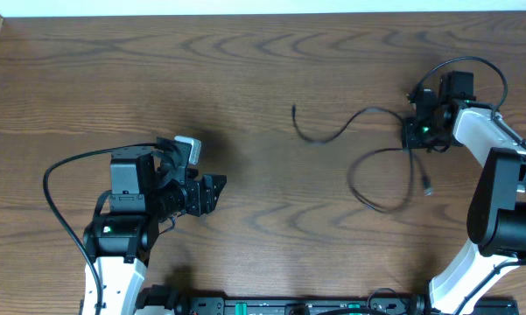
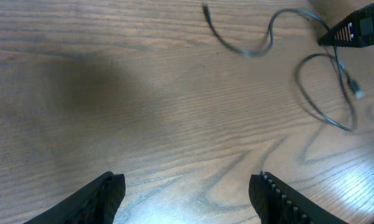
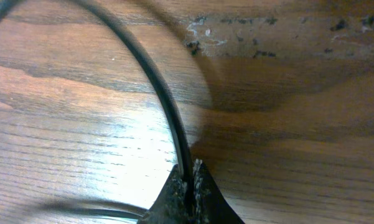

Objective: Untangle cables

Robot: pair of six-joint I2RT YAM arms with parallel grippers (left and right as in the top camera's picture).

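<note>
A thin black cable [image 1: 333, 136] lies on the wooden table at the right. It runs from a free end near the centre, waves right to my right gripper [image 1: 413, 133], then loops down and ends in a small plug [image 1: 428, 186]. My right gripper is shut on this cable; the right wrist view shows the cord [image 3: 158, 93] pinched between the closed fingertips [image 3: 189, 180]. My left gripper [image 1: 214, 192] is open and empty at the left, well away from the cable. In the left wrist view its fingers [image 2: 187, 193] are spread over bare wood, with the cable [image 2: 323, 112] far ahead.
The thicker black cords [image 1: 57, 175] fixed to the arms arch beside each arm. The table's far edge [image 1: 263, 15] meets a white wall. The robot base rail [image 1: 289, 306] runs along the front edge.
</note>
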